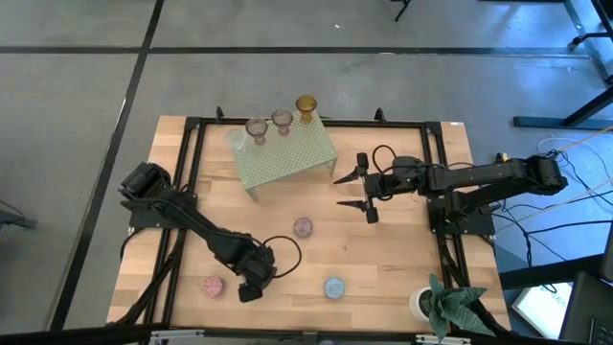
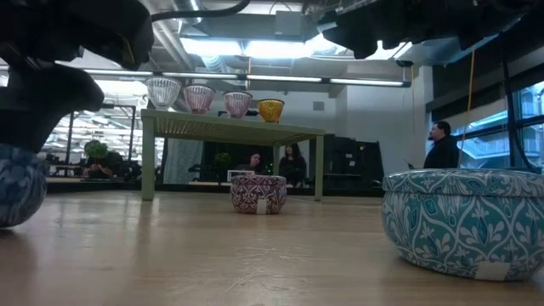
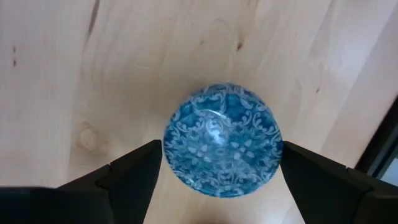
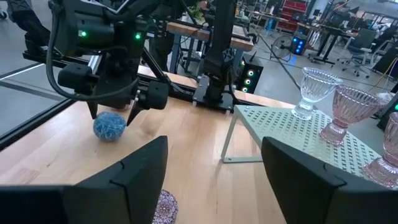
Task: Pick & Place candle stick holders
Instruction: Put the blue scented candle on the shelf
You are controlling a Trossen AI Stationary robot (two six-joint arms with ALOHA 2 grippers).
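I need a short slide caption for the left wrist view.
Open left end effector poised around a blue patterned candle holder on the wooden table.

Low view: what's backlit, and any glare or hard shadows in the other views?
Low view: ceiling lights backlight the rack and the stemmed cups on it. Left wrist view: pale reflection on the blue holder between the open left hand's fingers. High view: even light, soft shadows; right hand open beside the rack.
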